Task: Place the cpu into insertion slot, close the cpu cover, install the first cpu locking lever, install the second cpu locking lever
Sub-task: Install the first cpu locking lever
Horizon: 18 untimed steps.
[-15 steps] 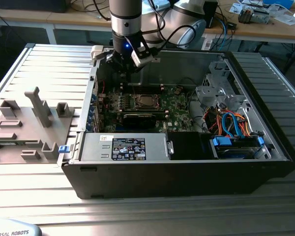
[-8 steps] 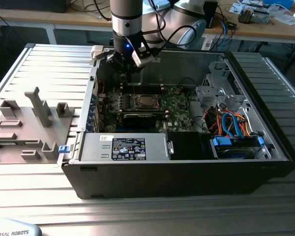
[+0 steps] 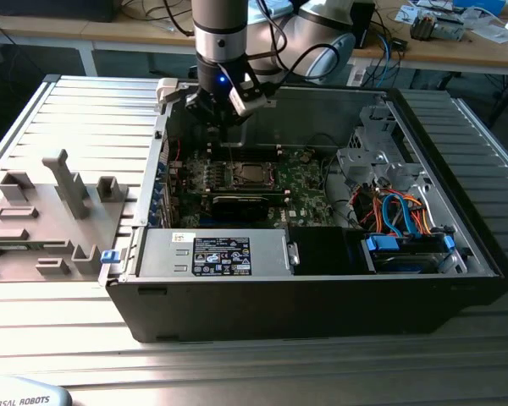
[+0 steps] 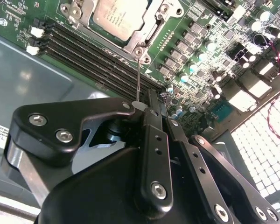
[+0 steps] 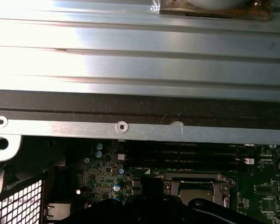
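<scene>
The small square chip with its silvery-grey metal top, the cpu (image 4: 117, 16), already lies in the insertion slot (image 3: 252, 175), the square socket on the green circuit board (image 4: 210, 60) inside the open black computer case (image 3: 322, 296). The thin silver metal frame plate, the cpu cover (image 4: 142, 39), lies down around it with the chip showing through its window.

What I have now is the thin steel wire of a locking lever (image 4: 138, 79), which runs from the socket's corner down to my gripper (image 4: 144, 108). My black fingers (image 4: 155, 140) are together, and the wire's end sits right at their tips, so I judge them pinched on it.

I judge this lever light but springy: it will push back as it bends, and its smooth round wire could slip out of a flat pinch. The best hold is near its free end, well away from the fragile chip and the small components beside it.

In the exterior view my arm (image 3: 220, 34) hangs nearly straight down over the case's far wall, wrist above the board's far edge, just beside the socket.
</scene>
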Available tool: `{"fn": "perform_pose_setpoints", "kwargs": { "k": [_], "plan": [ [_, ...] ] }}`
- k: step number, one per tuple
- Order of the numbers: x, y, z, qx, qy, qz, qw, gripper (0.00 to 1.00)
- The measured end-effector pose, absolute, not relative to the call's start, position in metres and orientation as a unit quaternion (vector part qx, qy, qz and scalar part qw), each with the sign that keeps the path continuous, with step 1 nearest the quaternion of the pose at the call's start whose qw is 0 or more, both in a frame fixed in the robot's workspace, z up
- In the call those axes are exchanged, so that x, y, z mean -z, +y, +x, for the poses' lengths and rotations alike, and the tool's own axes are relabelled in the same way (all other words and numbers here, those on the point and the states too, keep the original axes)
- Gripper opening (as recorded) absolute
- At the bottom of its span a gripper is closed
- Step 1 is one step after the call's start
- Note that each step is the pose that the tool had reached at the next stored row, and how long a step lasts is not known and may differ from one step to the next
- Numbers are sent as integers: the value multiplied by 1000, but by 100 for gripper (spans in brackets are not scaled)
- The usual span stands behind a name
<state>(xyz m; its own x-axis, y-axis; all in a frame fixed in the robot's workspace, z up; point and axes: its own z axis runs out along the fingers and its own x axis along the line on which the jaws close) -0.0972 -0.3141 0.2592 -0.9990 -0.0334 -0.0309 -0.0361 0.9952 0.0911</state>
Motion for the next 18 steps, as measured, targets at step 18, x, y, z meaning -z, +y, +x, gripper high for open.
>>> {"fn": "perform_pose_setpoints", "kwargs": {
  "k": [18],
  "plan": [
    [-258, -314, -87, -42, 999, -17, 15, 11]
  ]
}}
